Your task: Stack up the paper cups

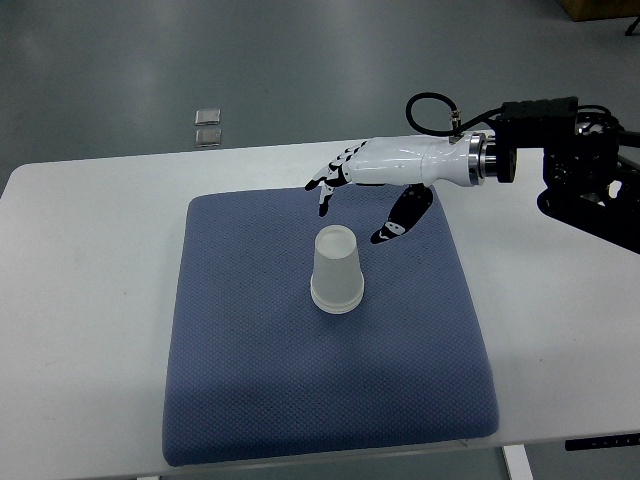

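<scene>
Only the upside-down paper cup stack (336, 271) stands on the blue mat (250, 380); bare mat surrounds it, the right hand (365, 195) hovering just behind.

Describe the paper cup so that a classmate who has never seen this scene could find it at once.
A blue cushioned mat covers the middle of the white table. Near the mat's centre stands the paper cup, upside down. It is the only thing on the mat, just below the right hand.

Single steep overhead view, robot's side
</scene>
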You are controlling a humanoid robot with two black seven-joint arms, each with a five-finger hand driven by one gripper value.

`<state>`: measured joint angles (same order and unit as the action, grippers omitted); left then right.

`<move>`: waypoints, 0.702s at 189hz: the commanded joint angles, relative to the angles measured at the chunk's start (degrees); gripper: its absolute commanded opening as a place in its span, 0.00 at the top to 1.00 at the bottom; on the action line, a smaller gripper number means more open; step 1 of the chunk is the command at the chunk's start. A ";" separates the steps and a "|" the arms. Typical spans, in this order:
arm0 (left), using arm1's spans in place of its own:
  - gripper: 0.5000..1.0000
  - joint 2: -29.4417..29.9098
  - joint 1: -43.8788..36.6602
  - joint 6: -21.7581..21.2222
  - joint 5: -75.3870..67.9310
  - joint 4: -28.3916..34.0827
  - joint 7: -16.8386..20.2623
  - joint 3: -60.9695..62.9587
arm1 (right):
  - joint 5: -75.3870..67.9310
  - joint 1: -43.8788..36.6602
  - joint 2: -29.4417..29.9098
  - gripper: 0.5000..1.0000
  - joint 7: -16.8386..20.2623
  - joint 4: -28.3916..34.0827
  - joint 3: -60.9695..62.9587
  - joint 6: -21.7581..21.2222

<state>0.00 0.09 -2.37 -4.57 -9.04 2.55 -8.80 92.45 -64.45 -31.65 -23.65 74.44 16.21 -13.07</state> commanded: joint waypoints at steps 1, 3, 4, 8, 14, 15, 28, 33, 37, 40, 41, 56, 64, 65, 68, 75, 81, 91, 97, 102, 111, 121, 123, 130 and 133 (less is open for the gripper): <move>0.00 0.00 0.00 0.00 0.00 -0.01 0.00 0.01 | -0.16 0.12 0.01 0.20 0.00 -0.08 0.05 0.06; 0.00 0.00 0.00 0.00 0.00 -0.01 0.00 0.01 | -0.16 0.12 0.01 0.20 0.00 -0.08 0.14 0.06; 0.00 0.00 0.00 0.00 0.00 -0.01 0.00 0.01 | -0.16 0.12 0.01 0.20 0.00 -0.08 0.14 0.06; 0.00 0.00 0.00 0.00 0.00 -0.01 0.09 0.01 | -0.16 0.12 0.01 0.20 0.00 -0.08 0.14 0.06; 0.00 0.00 0.00 0.00 0.00 -0.01 0.00 0.01 | -0.25 0.21 -0.08 0.20 0.00 -0.08 0.40 0.06; 0.00 0.00 0.00 0.00 0.00 -0.01 0.00 0.01 | -0.34 0.21 -0.17 0.20 0.00 -0.17 0.49 0.06; 0.00 0.00 0.00 0.00 0.00 -0.01 0.00 0.01 | -0.86 0.38 -0.17 0.20 0.18 -0.70 0.93 0.15; 0.00 0.00 0.00 0.00 0.00 -0.01 0.00 0.01 | -1.39 0.65 -0.17 0.20 0.27 -1.05 1.11 0.15; 0.00 0.00 0.00 0.00 0.00 -0.01 0.00 0.01 | -2.09 0.91 -0.17 0.20 0.27 -1.40 1.28 0.15; 0.00 0.00 0.00 0.00 0.00 -0.01 0.00 0.01 | -2.45 1.00 -0.17 0.20 0.27 -1.58 1.55 0.15; 0.00 0.00 0.00 0.00 0.00 -0.01 0.00 0.01 | -2.88 1.17 -0.17 0.20 0.35 -1.75 1.72 0.15; 0.00 0.00 0.00 0.00 0.00 -0.01 0.00 0.01 | -8.77 2.84 -0.08 0.20 0.53 -4.21 4.27 0.15; 0.00 0.00 0.00 0.00 0.00 -0.01 0.00 0.01 | -12.11 3.98 0.10 0.20 1.06 -5.71 5.94 0.15; 0.00 0.00 0.00 0.00 0.00 -0.01 0.00 0.01 | -12.11 3.99 0.10 0.20 1.06 -5.71 5.94 0.15; 0.00 0.00 0.00 0.00 0.00 -0.01 0.09 0.01 | -13.86 4.51 0.18 0.20 1.58 -6.58 6.81 0.15; 0.00 0.00 0.00 0.00 0.00 -0.01 0.00 0.01 | -16.24 5.22 0.27 0.20 2.38 -8.08 8.14 0.15; 0.00 0.00 0.00 0.00 0.00 -0.01 0.00 0.01 | -18.79 6.10 0.53 0.20 2.90 -9.66 9.46 0.15; 0.00 0.00 0.00 0.00 0.00 -0.01 0.00 -0.08 | -23.28 7.77 1.15 0.20 3.17 -12.65 11.65 0.32; 0.00 0.00 0.00 0.00 0.00 0.08 0.00 0.01 | -25.82 8.56 1.68 0.20 3.34 -14.41 12.62 0.85; 0.00 0.00 0.00 0.00 0.00 -0.01 0.00 0.01 | -28.20 9.35 2.12 0.20 3.43 -16.08 13.32 1.73; 0.00 0.00 0.00 0.00 0.00 -0.01 0.00 0.01 | -32.15 10.40 3.34 0.20 4.04 -18.80 13.67 3.92; 0.00 0.00 0.00 0.00 0.00 -0.01 0.00 0.01 | -33.03 10.58 3.61 0.20 4.22 -19.33 13.76 4.45; 0.00 0.00 0.00 0.00 0.00 -0.01 0.00 0.01 | -33.03 10.58 3.61 0.20 4.22 -19.33 13.76 4.45; 0.00 0.00 0.00 0.00 0.00 -0.01 0.09 0.01 | -40.23 12.25 5.45 0.20 5.28 -22.84 13.76 8.41; 0.00 0.00 0.00 0.00 0.00 -0.01 0.00 0.01 | -41.03 12.42 5.63 0.20 5.36 -23.20 13.76 8.85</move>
<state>0.00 0.10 -2.37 -4.57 -9.06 2.56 -8.80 59.51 -53.97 -28.09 -19.45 55.39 29.79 -8.52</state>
